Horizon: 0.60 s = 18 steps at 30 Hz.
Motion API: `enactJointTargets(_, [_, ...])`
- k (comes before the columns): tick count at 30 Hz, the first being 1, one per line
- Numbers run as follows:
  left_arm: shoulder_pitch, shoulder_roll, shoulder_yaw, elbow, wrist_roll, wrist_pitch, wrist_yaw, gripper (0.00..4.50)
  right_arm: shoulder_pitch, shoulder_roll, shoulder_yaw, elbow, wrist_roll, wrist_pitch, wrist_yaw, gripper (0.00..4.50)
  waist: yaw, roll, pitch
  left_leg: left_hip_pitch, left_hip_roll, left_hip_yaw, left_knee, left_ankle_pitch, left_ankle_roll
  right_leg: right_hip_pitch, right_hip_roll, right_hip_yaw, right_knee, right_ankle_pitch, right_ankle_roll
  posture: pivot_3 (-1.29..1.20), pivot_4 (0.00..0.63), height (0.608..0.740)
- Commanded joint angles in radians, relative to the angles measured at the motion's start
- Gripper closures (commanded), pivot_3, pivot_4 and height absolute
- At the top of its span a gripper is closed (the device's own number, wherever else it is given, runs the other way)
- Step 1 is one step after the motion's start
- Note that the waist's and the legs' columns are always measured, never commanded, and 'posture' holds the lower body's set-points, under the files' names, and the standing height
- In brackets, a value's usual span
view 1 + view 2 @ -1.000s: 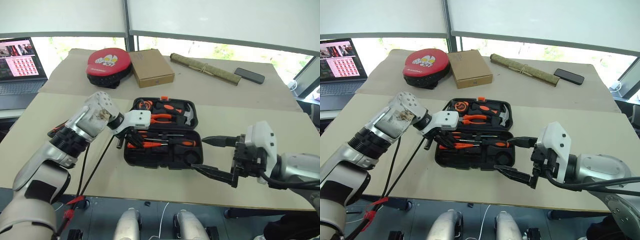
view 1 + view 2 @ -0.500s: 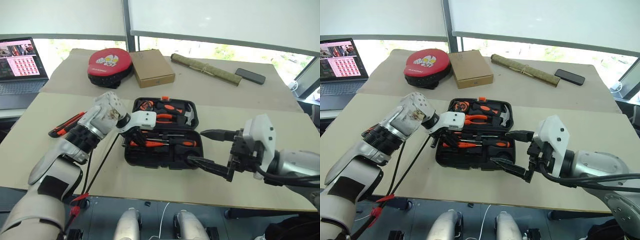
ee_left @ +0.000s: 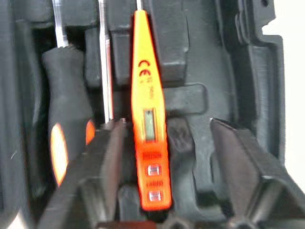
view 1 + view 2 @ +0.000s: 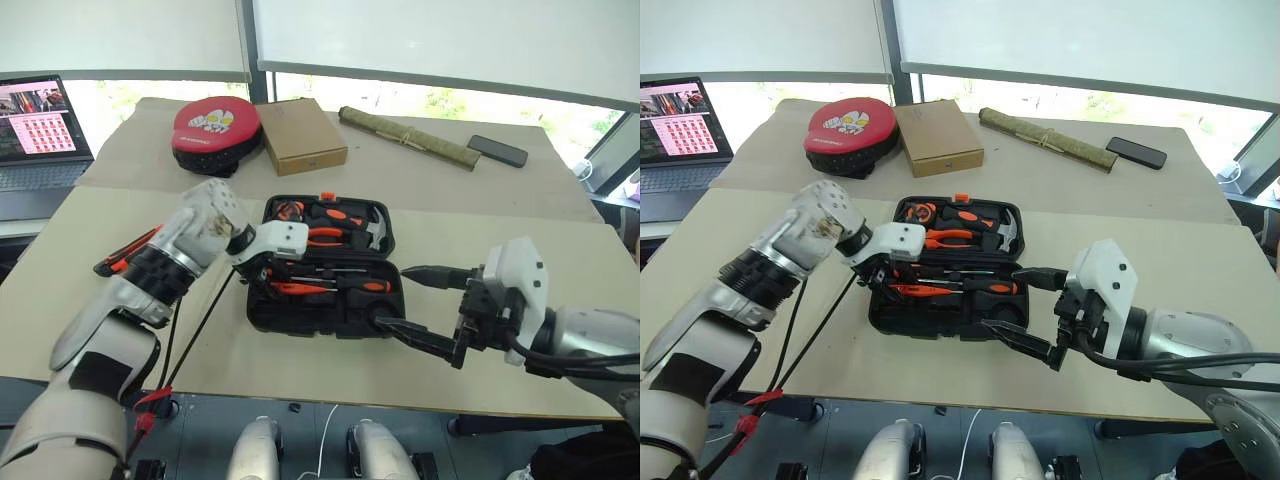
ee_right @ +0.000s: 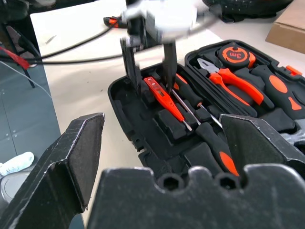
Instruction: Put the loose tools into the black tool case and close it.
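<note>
1. Left gripper [image 4: 268, 274] over the near-left part of the black tool case [image 4: 325, 310], pointing steeply down. Its fingers [image 3: 107, 157] stand apart on either side of the tester screwdriver [image 3: 148, 119], not clamped on it.
2. Tester screwdriver lies in a moulded slot of the case's near half, long axis along the case's length, beside a black-and-orange screwdriver [image 3: 64, 138].
3. Right gripper [image 4: 425, 305] jaws spread wide, empty, hovering just past the case's near-right corner.
4. Case lies open at the table's [image 4: 300, 375] middle near the front edge; pliers [image 4: 325, 236] and a hammer sit in the far half.
5. One orange-and-black tool [image 4: 125, 255] lies loose near the table's left edge, partly behind the left arm; the left arm is nearer to it.
6. Judgement: release in progress; fetching the loose tool probably comes next, and the lid is not yet closed.
</note>
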<state>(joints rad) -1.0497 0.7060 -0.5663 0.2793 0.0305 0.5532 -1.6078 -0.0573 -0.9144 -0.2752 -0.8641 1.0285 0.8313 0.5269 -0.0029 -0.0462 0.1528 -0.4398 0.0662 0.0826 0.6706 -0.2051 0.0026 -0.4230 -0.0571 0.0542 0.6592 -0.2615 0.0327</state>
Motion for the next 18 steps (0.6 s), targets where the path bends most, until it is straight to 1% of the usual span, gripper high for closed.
enactJointTargets(1, [0.008, 0.063, 0.141, -0.098, -0.127, 0.068, 0.002, 1.55, 0.025, -0.008, -0.037, -0.015, -0.023, -0.046, 0.036, 0.00, -0.001, 0.000, 0.000, 0.000, 0.000, 0.000, 0.000, 0.000, 0.000, 0.000, 0.000, 0.000, 0.000, 0.000, 0.000, 0.00, 0.150, 0.740])
enactJointTargets(2, [0.029, 0.062, 0.185, -0.096, -0.149, 0.068, 0.024, 1.55, 0.031, -0.009, -0.037, -0.013, -0.029, -0.051, 0.044, 0.00, -0.001, 0.000, 0.000, 0.000, 0.000, 0.000, 0.000, 0.000, 0.000, 0.000, 0.000, 0.000, 0.000, 0.000, 0.000, 0.00, 0.150, 0.740])
enactJointTargets(5, [0.085, 0.036, 0.281, -0.089, -0.205, 0.050, 0.087, 2.14, 0.042, -0.008, -0.038, -0.007, -0.045, -0.062, 0.061, 0.00, 0.000, 0.001, 0.000, 0.000, 0.000, 0.000, 0.002, 0.000, 0.000, 0.001, 0.000, 0.000, 0.001, 0.000, 0.000, 0.00, 0.150, 0.740])
enactJointTargets(8, [0.217, -0.033, 0.383, -0.098, -0.266, -0.030, 0.180, 3.20, 0.042, -0.010, -0.028, 0.005, -0.063, -0.070, 0.079, 0.00, 0.002, 0.001, -0.001, 0.000, 0.000, 0.000, 0.005, 0.000, 0.000, 0.001, -0.001, -0.001, 0.003, 0.000, 0.000, 0.00, 0.150, 0.740])
enactJointTargets(10, [0.309, -0.072, 0.419, -0.101, -0.292, -0.084, 0.208, 4.14, 0.037, -0.012, -0.023, 0.015, -0.071, -0.072, 0.090, 0.00, 0.002, 0.001, -0.001, 0.000, 0.000, 0.000, 0.006, 0.000, 0.000, 0.002, -0.001, -0.001, 0.004, 0.000, 0.001, 0.00, 0.150, 0.740])
enactJointTargets(11, [0.339, -0.087, 0.431, -0.106, -0.308, -0.109, 0.206, 4.35, 0.035, -0.012, -0.024, 0.021, -0.074, -0.073, 0.096, 0.00, 0.002, 0.001, -0.001, 0.000, 0.000, 0.000, 0.006, 0.000, 0.000, 0.002, -0.001, -0.001, 0.004, 0.000, 0.000, 0.00, 0.150, 0.740])
enactJointTargets(12, [0.368, -0.102, 0.441, -0.107, -0.318, -0.131, 0.214, 4.47, 0.032, -0.011, -0.024, 0.026, -0.076, -0.072, 0.100, 0.00, 0.002, 0.001, 0.000, 0.000, 0.000, 0.000, 0.006, 0.000, 0.000, 0.002, -0.001, -0.001, 0.004, 0.000, 0.000, 0.00, 0.150, 0.740])
enactJointTargets(15, [0.391, -0.136, 0.439, -0.077, -0.297, -0.169, 0.278, 4.47, 0.027, -0.012, -0.023, 0.039, -0.081, -0.072, 0.113, 0.00, 0.008, 0.001, 0.000, 0.000, 0.000, 0.000, 0.007, 0.000, 0.000, 0.001, -0.001, -0.002, 0.005, 0.000, 0.000, 0.00, 0.150, 0.740])
enactJointTargets(18, [0.395, -0.149, 0.413, -0.046, -0.268, -0.226, 0.305, 4.47, 0.022, -0.011, -0.022, 0.042, -0.083, -0.069, 0.118, 0.00, 0.011, 0.001, 0.000, 0.000, 0.000, 0.000, 0.007, 0.000, 0.000, 0.002, -0.001, -0.002, 0.004, 0.000, 0.001, 0.00, 0.150, 0.740])
